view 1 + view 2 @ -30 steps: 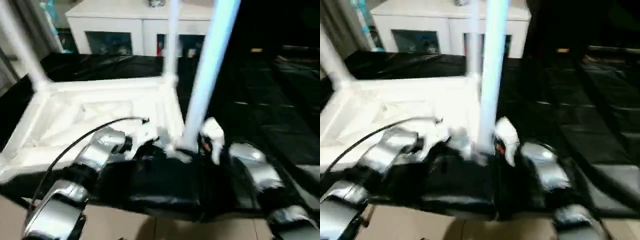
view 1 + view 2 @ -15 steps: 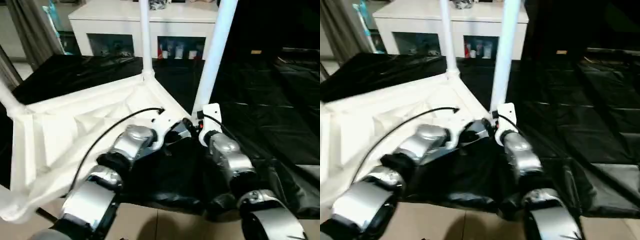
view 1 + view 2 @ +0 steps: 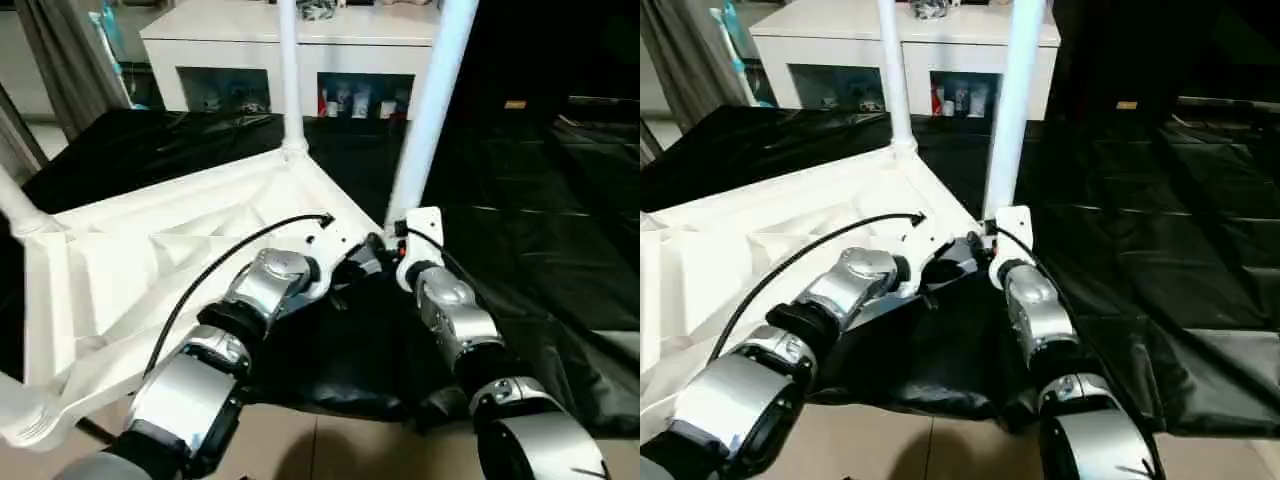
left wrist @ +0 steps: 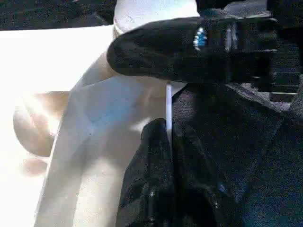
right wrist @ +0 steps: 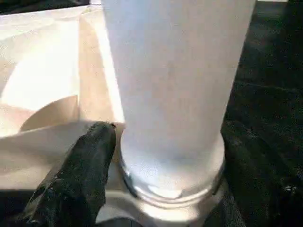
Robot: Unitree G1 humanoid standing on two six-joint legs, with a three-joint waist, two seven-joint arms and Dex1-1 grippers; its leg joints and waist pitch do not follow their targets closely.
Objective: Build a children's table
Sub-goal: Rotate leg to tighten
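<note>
Two white legs stand upright in the corner sockets of the overturned tabletop (image 3: 170, 260), which lies ribbed side up on a black sheet (image 3: 520, 230) spread over a table. The nearer leg (image 3: 425, 110) rises from the tabletop's near right corner, and the farther leg (image 3: 289, 70) rises from the far right corner, in front of a white cabinet (image 3: 290, 45) with glass doors. A third leg (image 3: 18, 205) stands at the far left corner, and only its lower part is in the frame.

Both silver forearms reach in to the near right corner. The left gripper (image 4: 163, 142) has its black fingers pressed together, pinching the thin white edge of the tabletop's rim beside the socket. The right gripper (image 3: 398, 262) sits at the foot of the nearer leg, with one black finger (image 5: 78, 182) lying just beside the flared base of the leg where it meets the socket. From the left wrist view another black finger (image 4: 189, 49) crosses in front of the socket. The right fingers are opening around the leg, not squeezing it.
</note>
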